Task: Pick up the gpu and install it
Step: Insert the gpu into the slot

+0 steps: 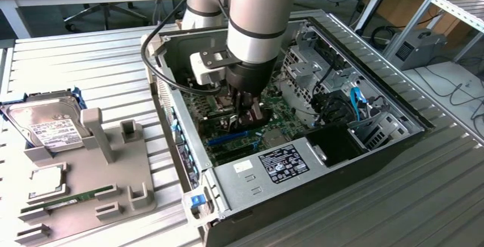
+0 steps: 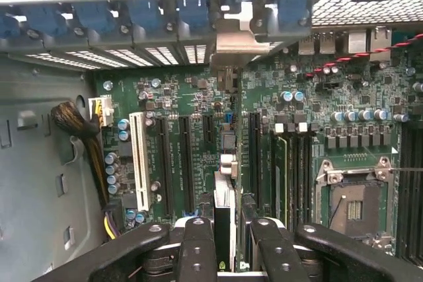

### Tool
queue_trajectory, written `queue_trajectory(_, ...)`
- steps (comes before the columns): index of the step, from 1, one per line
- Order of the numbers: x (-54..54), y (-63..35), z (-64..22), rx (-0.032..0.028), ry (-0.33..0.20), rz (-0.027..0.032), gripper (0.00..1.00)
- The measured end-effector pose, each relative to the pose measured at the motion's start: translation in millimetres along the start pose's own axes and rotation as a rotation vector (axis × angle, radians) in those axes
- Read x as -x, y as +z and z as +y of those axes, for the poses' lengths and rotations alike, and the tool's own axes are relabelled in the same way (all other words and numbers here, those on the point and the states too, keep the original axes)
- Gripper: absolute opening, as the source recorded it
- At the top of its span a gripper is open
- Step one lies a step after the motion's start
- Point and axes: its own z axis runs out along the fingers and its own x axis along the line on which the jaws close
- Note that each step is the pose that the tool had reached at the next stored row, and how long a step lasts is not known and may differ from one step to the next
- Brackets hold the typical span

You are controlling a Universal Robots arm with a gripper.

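Observation:
The open computer case (image 1: pixel 189 170) lies on its side on the metal table. My gripper (image 1: pixel 243 104) reaches down into it, over the green motherboard (image 1: pixel 276 123). It is shut on the gpu (image 1: pixel 261 118), a thin dark card held on edge. In the wrist view the gpu (image 2: pixel 225 193) runs edge-on away from my gripper (image 2: pixel 228 239), between the black fingers (image 2: pixel 198 246). Its silver bracket (image 2: pixel 241 34) sits at the case's rear slot openings. The card stands in line with a black expansion slot; whether it is seated I cannot tell.
A white slot (image 2: pixel 139 160), memory slots (image 2: pixel 291 170) and the CPU socket (image 2: pixel 353 206) flank the card. At the exterior view's left, a grey holder (image 1: pixel 90 184) carries a hard drive (image 1: pixel 49 125), a chip (image 1: pixel 47 180) and a green RAM stick (image 1: pixel 68 199). Drive cages and cables (image 1: pixel 355 102) crowd the case's far side.

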Motion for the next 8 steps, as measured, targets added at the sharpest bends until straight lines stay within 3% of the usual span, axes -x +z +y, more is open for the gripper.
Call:
queue_trajectory(2,0.0,0.5,1.1,0.0000,-0.006,0.0039,0.26)
queue_trajectory(4,1.0,0.7,1.4,-0.0006,-0.007,0.0203,0.26)
queue_trajectory(5,2.0,0.9,1.4,-0.0012,-0.008,0.0314,0.26)
queue_trajectory(6,4.6,1.2,1.6,-0.0018,-0.009,0.0477,0.26)
queue_trajectory(8,10.7,1.8,1.9,-0.0019,-0.009,0.0509,0.26)
